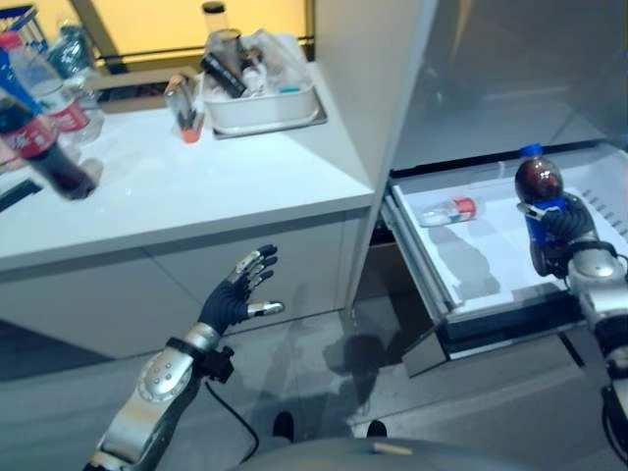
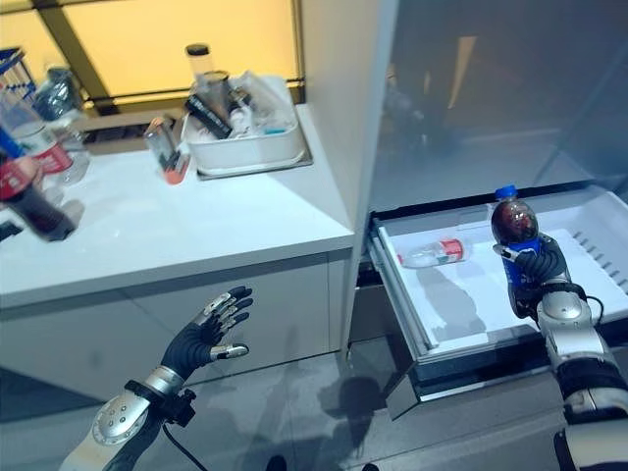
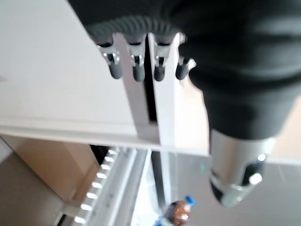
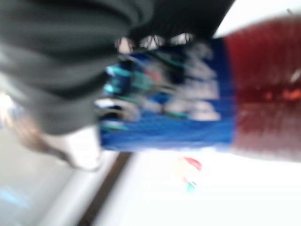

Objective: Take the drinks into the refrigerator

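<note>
A: The cola bottle point(image 2: 517, 238) with the blue cap and blue label is upright in the right hand point(image 2: 537, 270), whose fingers are curled round its label. It hangs over the white drawer point(image 2: 589, 257) pulled out of the refrigerator.

B: What else is in that drawer?

A: One small clear bottle point(image 2: 433, 254) with a red label, lying on its side toward the back left. It is well apart from the held one.

B: And the left hand point(image 2: 201, 339)?

A: Low in front of the cabinet under the white surface point(image 2: 196, 231), fingers straight and spread, holding nothing. More drinks stand on that surface: a dark cola bottle with a red label point(image 2: 27, 201) at the far left, clear bottles behind it, and a white tray point(image 2: 245, 147) of odds and ends.

B: So how would you finish the step?

A: I would lower the bottle onto the bare drawer floor on the right side, clear of the lying bottle, and keep it off the front rim. Standing it up looks risky when the drawer slides, so laying it down beside the other seems safer. Loosen the fingers only once it rests.
</note>
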